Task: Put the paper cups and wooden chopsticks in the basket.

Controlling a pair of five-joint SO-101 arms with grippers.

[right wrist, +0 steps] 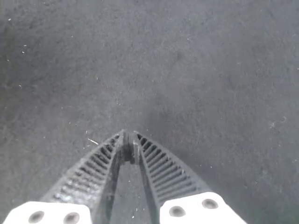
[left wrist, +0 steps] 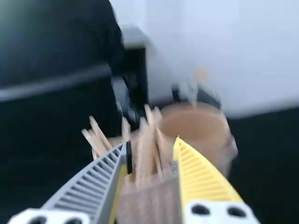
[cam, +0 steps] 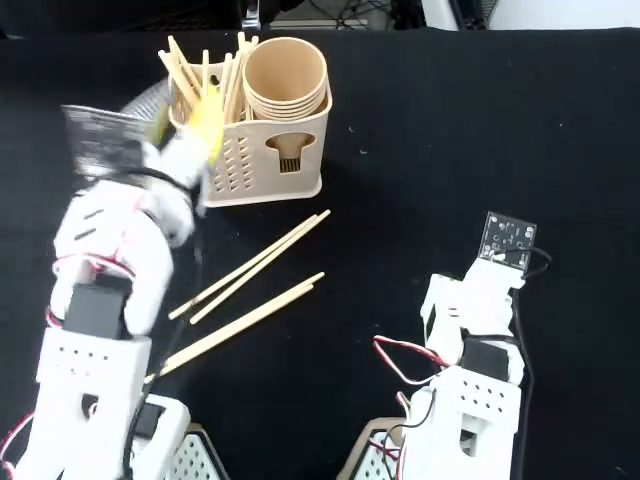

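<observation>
Grey-yellow L gripper [left wrist: 150,147]: jaws apart over beige slotted plastic basket [cam: 262,185]. Four loose pale wooden chopsticks [cam: 250,266]: pinch mid-length, one per trip. R gripper [right wrist: 129,140]: jaws closed, empty.

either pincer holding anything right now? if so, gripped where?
Right pincer: shut, empty, over the table. Left pincer: open over the basket, chopsticks standing between its jaws, none visibly clamped.

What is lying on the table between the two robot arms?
Loose wooden chopsticks lie on the black table there, seen in the high view.
</observation>
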